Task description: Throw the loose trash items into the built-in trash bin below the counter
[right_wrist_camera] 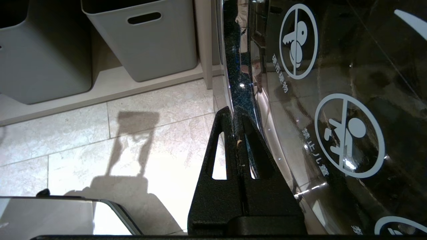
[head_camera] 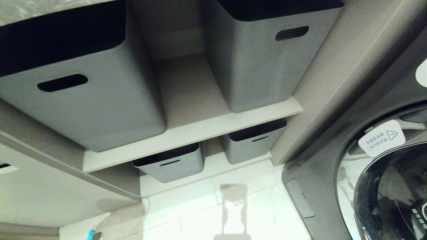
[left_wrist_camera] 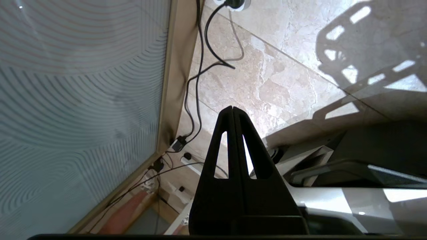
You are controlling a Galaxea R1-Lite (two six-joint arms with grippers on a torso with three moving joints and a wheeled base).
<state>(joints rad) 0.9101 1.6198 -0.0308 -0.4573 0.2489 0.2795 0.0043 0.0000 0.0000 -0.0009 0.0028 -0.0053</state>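
The loose trash items and the built-in trash bin are out of view. A sliver of the grey marble counter shows at the head view's top left. A small teal scrap peeks in at that view's bottom edge; what it is I cannot tell. Neither gripper appears in the head view. My left gripper is shut with nothing between its fingers, pointing at beige floor tiles beside a frosted glass panel. My right gripper is shut and empty too, hanging close to the washing machine's dark door.
Grey storage boxes with slot handles fill two shelves ahead. A washing machine stands at the right. Black cables and a power strip lie along the glass panel. The robot's white base is beneath the left arm.
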